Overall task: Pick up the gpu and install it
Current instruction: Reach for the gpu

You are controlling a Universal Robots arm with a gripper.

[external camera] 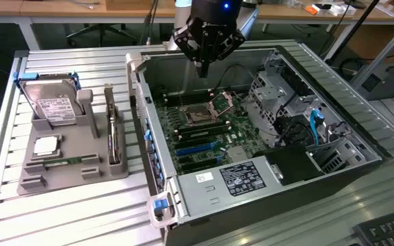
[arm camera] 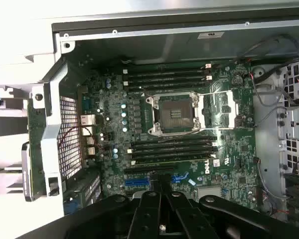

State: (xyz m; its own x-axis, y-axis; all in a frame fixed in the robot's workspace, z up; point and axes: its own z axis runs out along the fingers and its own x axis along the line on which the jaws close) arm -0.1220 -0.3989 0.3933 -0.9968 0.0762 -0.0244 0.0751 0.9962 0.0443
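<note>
On the exterior view's left, a grey holder sits on the metal table. A silver hard drive stands in it. On the holder's side nearest the computer, the gpu stands on its thin edge in a slot. Nothing touches it. Further right is the open computer case with its green board. The gripper hangs over the case, well apart from the gpu. Its fingers are pressed together and hold nothing.
</note>
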